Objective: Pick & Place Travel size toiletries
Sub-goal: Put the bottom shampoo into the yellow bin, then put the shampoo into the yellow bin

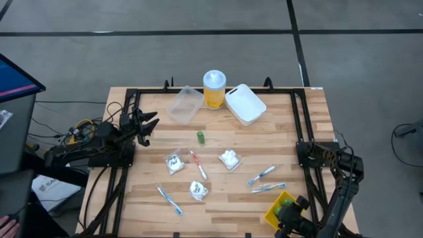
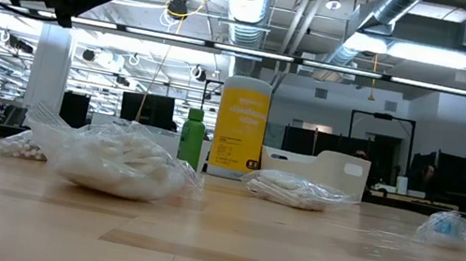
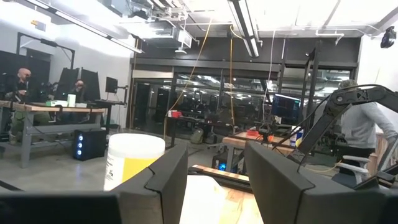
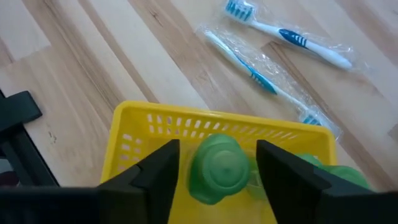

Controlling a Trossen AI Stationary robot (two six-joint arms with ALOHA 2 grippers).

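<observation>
My right gripper (image 4: pixel 217 149) is open and points down over a yellow basket (image 4: pixel 143 127) at the table's near right corner (image 1: pixel 283 210). One tiny green bottle (image 4: pixel 217 169) stands between its fingers with a narrow gap on each side, and a second green bottle (image 4: pixel 336 177) lies in the basket. A third green bottle (image 1: pixel 200 137) stands upright mid-table. A red-white toothbrush (image 1: pixel 198 164), three blue-white ones (image 1: pixel 170 199) (image 1: pixel 262 175) (image 1: pixel 268 188) and three clear packets (image 1: pixel 174 162) (image 1: pixel 230 158) (image 1: pixel 198 190) lie flat on the wood. My left gripper (image 1: pixel 149 124) waits open at the table's left.
At the far edge stand a tall yellow jar with a white lid (image 1: pixel 214 89), a clear tub (image 1: pixel 185 104) and a white tub (image 1: pixel 245 104). Black frame rails (image 1: pixel 299 119) run along both table sides. People sit and stand in the room beyond the table.
</observation>
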